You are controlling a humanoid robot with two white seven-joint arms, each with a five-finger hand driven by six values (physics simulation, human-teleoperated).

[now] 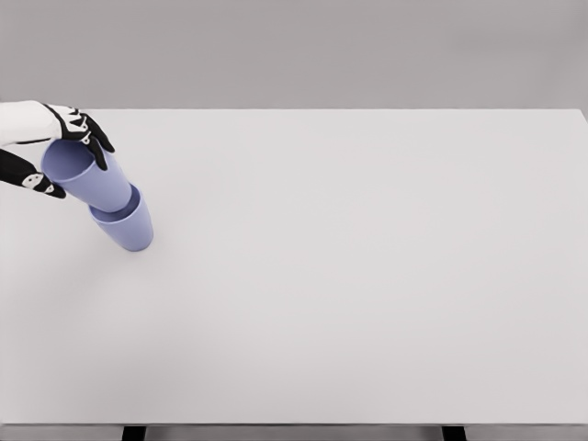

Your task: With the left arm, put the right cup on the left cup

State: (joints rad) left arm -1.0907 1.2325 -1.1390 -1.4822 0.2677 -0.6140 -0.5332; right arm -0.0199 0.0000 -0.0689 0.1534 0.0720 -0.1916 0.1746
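While the white left arm is reaching in from the picture's left edge, the left hand (57, 152) is sitting high on the far-left part of the tabletop (367, 276), its black-and-white fingers (92, 138) curling over the far side of the upper cup's rim and its thumb (37, 182) lying against the near side, so the hand is clamped on the upper cup (92, 175); this lavender cup is leaning, its open mouth pointing up and to the left toward the hand, its base pointing down and to the right; the base is sitting inside the mouth of the lower cup (129, 227), which is the same lavender colour and is resting on the tabletop just below and to the right of the hand; the two cups are touching, nested one in the other, and are forming a slanted stack; how deep the upper cup is going into the lower one cannot be told, since the lower rim is hiding the base; the lower cup is casting a faint shadow on the pale surface beside it; both cups are lying well apart from the tabletop's right side and near edge, with a grey wall (322, 50) showing behind the far edge.
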